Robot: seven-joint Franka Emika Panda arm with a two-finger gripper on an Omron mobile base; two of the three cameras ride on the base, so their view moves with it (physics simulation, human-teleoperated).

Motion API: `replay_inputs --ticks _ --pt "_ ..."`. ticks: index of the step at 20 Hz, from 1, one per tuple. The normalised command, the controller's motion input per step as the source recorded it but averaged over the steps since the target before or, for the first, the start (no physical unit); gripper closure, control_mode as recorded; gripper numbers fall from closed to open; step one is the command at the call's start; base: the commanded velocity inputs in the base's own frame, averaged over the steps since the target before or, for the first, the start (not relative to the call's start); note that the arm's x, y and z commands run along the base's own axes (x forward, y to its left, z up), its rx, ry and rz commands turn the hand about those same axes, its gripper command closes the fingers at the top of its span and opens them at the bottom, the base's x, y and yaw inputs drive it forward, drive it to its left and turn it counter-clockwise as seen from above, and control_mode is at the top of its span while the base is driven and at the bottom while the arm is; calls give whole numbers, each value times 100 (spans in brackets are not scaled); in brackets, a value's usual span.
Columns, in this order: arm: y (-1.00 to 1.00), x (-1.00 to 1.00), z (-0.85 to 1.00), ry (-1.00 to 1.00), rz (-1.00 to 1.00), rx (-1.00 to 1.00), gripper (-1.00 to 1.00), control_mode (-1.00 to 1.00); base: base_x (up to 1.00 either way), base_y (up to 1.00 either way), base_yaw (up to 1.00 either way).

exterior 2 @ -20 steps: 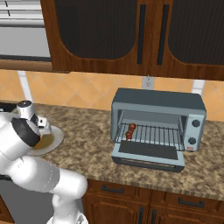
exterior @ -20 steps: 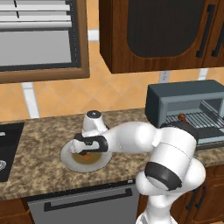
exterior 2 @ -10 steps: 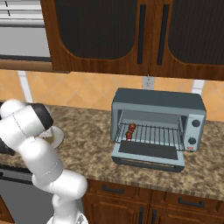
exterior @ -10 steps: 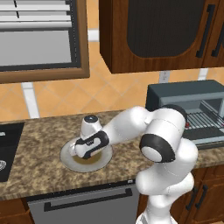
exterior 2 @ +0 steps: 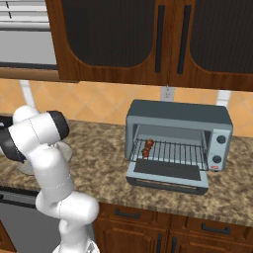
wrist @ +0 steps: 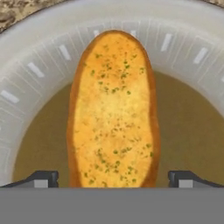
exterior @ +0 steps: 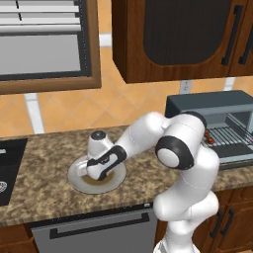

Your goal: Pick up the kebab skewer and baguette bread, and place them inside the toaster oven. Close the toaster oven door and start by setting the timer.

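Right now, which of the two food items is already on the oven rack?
The kebab skewer, with red-brown chunks, lies on the wire rack of the toaster oven. The baguette bread is still on the plate, between the open jaws.

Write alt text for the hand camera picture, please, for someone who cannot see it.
A golden baguette bread flecked with green herbs lies on a pale plate with a brown centre, seen from close above. The open gripper has one dark fingertip on either side of the loaf's near end, not touching it. A bit of speckled counter shows beyond the plate.

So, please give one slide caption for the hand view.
Open gripper poised over golden oval baguette bread lying on a white round plate.
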Motion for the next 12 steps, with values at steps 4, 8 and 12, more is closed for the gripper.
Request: replay_inputs --ticks 4,8,12 --pt "-15 -1 -25 0 0 0 100 -100 0 0 0" --pt "-50 -18 15 -1 0 1 100 -100 0 0 0" --pt "-92 -38 81 -7 4 6 100 -100 0 0 0"
